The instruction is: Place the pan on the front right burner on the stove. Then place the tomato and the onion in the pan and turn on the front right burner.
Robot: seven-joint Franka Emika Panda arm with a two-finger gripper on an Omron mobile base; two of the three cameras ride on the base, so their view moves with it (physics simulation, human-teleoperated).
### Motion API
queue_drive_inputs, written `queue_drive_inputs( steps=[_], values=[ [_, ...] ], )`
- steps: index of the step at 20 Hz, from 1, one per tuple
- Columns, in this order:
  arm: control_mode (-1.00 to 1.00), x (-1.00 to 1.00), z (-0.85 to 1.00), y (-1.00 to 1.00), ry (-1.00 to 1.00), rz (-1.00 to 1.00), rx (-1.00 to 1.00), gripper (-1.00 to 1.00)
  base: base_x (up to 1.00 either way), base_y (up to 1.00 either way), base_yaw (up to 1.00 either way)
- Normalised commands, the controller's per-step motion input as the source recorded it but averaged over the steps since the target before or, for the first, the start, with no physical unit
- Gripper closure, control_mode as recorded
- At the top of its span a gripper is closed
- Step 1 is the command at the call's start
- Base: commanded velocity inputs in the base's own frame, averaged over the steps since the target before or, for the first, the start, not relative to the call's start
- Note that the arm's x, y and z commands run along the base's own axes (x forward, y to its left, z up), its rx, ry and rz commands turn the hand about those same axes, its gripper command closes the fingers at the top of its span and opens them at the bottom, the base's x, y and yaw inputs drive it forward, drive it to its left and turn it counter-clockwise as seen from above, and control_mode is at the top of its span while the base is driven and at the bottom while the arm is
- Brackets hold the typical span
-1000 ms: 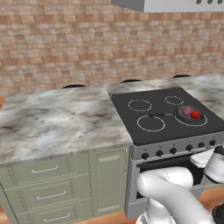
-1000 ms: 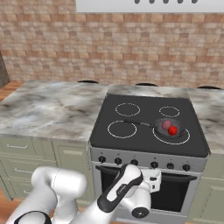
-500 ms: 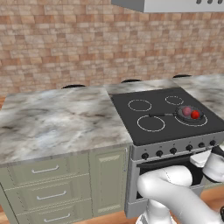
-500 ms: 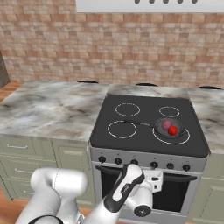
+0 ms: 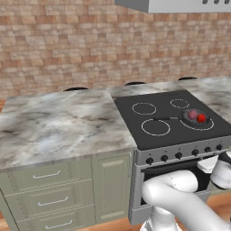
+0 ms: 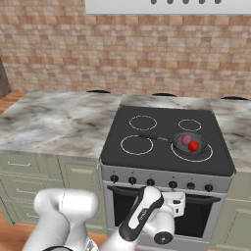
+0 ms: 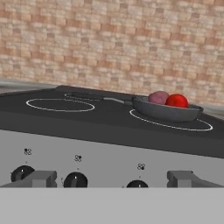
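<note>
The frying pan [image 6: 190, 144] is seen resting on the front right burner [image 6: 192, 151] of the stove [image 6: 166, 162], its long thin handle [image 6: 155, 138] stretched out toward the left across the black cooktop. Inside the pan the tomato [image 6: 193, 145] and the onion [image 6: 186, 140] are lodged side by side, touching or very nearly so (the onion sits a little further back and to the left of the tomato). The gripper [image 7: 111, 178] is held low in front of the silver control panel, released, with its two finger tips [image 7: 40, 178] spread wide apart and nothing grasped between them. Black knobs [image 7: 75, 179] are visible between the finger tips in the hand view, close to the gripper but not clasped by it. A marbled desk [image 5: 54, 126] adjoins the stove on the left, with pale green drawers [image 5: 45, 176] beneath it.
</note>
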Motion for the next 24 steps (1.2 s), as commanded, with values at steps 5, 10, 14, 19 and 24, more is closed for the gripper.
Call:
queue_drive_inputs(
  steps=[5, 10, 14, 19, 24],
  values=[
    [-1.0, 0.16, -0.07, 0.0, 0.02, 0.0, 0.0, -1.0, 0.0, 0.0, 0.0],
    [-1.0, 0.17, -0.09, 0.0, 0.01, 0.0, 0.0, -1.0, 0.0, 0.0, 0.0],
    [-1.0, 0.11, -0.16, -0.03, 0.0, 0.0, 0.0, -1.0, 0.0, 0.0, 0.0],
    [-1.0, 0.08, -0.2, -0.07, 0.0, 0.0, 0.0, -1.0, 0.0, 0.0, 0.0],
    [-1.0, 0.1, -0.15, -0.07, 0.0, 0.0, 0.0, -1.0, 0.0, 0.0, 0.0]
  ],
)
